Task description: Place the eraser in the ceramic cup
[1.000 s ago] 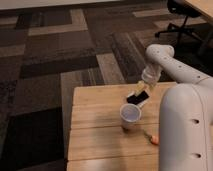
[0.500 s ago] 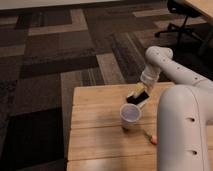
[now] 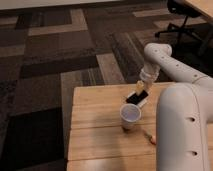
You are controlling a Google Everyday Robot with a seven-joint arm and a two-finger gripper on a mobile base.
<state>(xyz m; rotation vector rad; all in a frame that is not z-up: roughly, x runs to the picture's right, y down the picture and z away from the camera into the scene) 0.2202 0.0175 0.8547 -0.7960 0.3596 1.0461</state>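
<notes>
Claw (image 3: 140,90) closed, apparently pinching the tilted black eraser (image 3: 137,97), just behind the white ceramic cup (image 3: 130,114) on the wooden counter (image 3: 95,107).

Prob. office: carpet tiles (image 3: 50,60), swivel chair (image 3: 181,15) on star base.

Black eraser (image 3: 137,97), pinched by the pale yellowish gripper (image 3: 139,89) at the table's far side, over a white flat piece (image 3: 144,103); ceramic cup (image 3: 130,114) plain white; carrot (image 3: 150,136) orange; arm (image 3: 172,62) white (greyer in shadow); table (image 3: 92,117) light wooden planks; carpet (image 3: 50,50) a patchwork of dark brown, grey and tan rectangles.
</notes>
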